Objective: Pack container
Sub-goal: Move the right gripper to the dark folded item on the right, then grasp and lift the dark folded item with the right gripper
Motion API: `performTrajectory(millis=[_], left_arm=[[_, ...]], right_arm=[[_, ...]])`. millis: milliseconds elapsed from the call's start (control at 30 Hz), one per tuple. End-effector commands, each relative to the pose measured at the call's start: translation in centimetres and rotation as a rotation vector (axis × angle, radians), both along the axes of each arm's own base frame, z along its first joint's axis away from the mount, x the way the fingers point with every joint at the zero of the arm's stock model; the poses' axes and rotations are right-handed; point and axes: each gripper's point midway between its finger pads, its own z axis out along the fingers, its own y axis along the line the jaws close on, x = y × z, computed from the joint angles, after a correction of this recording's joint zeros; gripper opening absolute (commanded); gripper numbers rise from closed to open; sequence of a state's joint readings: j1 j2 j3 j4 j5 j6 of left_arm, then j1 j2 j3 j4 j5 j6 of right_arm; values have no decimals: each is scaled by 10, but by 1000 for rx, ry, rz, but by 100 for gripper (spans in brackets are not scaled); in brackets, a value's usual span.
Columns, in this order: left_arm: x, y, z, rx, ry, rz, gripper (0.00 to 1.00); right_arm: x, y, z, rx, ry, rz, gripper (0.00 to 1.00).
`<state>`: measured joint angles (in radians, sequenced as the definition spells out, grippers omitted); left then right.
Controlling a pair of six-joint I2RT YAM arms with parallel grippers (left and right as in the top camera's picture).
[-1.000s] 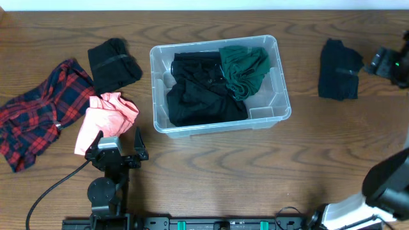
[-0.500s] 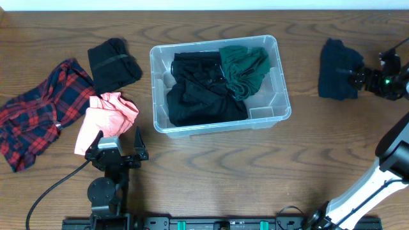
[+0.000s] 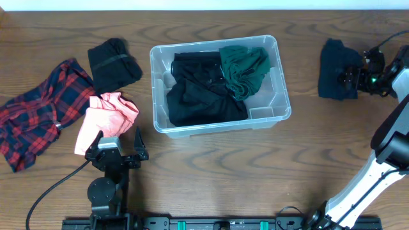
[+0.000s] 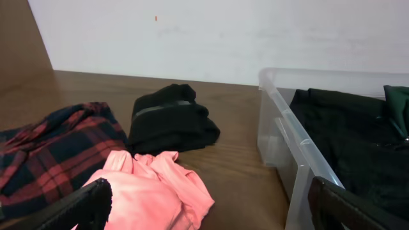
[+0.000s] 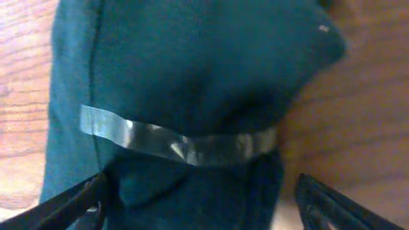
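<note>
Right fingers [image 5: 319, 201] have shifted in from the far right edge toward the dark teal bundle [image 3: 335, 76] and now sit at its right side. Nothing else on the counter [image 3: 211, 172] has moved; the left fingers [image 4: 83, 207] are where they were.

We note from the right wrist view that the right fingers are spread wide, one tip over the bundle and the other just off its right edge, holding nothing. A strip of clear tape [image 5: 179, 144] runs across the bundle's folded cloth. We cannot tell whether the tips touch the fabric.

Left fingers are also spread apart and empty, well above the front left of the counter, just in front of the pink cloth [image 3: 105, 118].

The container [image 3: 192, 130] stands upright at the middle of the counter, well apart from both arms. Inside it we see black garments [image 3: 198, 96] filling the left and centre, and a green garment [image 3: 243, 67] bunched in the back right corner.

Left of the container lie a black bundle [image 3: 112, 64], the pink cloth in front of it, and a red plaid shirt [image 3: 38, 115] nearest the left edge, touching the pink cloth.
</note>
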<state>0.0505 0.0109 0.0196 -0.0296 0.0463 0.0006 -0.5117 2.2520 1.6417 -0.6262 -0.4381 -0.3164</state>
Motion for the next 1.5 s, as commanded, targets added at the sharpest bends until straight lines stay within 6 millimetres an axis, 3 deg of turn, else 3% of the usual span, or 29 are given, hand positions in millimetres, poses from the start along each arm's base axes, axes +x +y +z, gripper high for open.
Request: performTrajectory(millis=[0,67,233,433,533,767,933,1067,1233,1467], left_arm=[[-1,1,-16,5,48,5,98],[-1,1,-16,5,48,5,98],[-1,1,-16,5,48,5,98],[-1,1,-16,5,48,5,98],[-1,1,-16,5,48,5,98],[-1,1,-16,5,48,5,98],[-1,1,-16,5,48,6,98],[-1,1,-16,5,48,5,98],[-1,1,-16,5,48,5,98],[-1,1,-16,5,48,5,98]], right_arm=[[-4,18,-31,43,63,27,70],[-5,19,-32,52,72,13,54],[-7,18,-32,77,91,-34,41],[-7,10,-18,88,85,-86,14],[0,6,11,68,48,-88,1],[13,15,115,38,-87,-123,1],[3,47,187,49,-169,-126,1],[-10,86,228,53,-210,-79,1],[-25,145,259,62,-233,29,1],[-36,216,278,78,-262,179,1]])
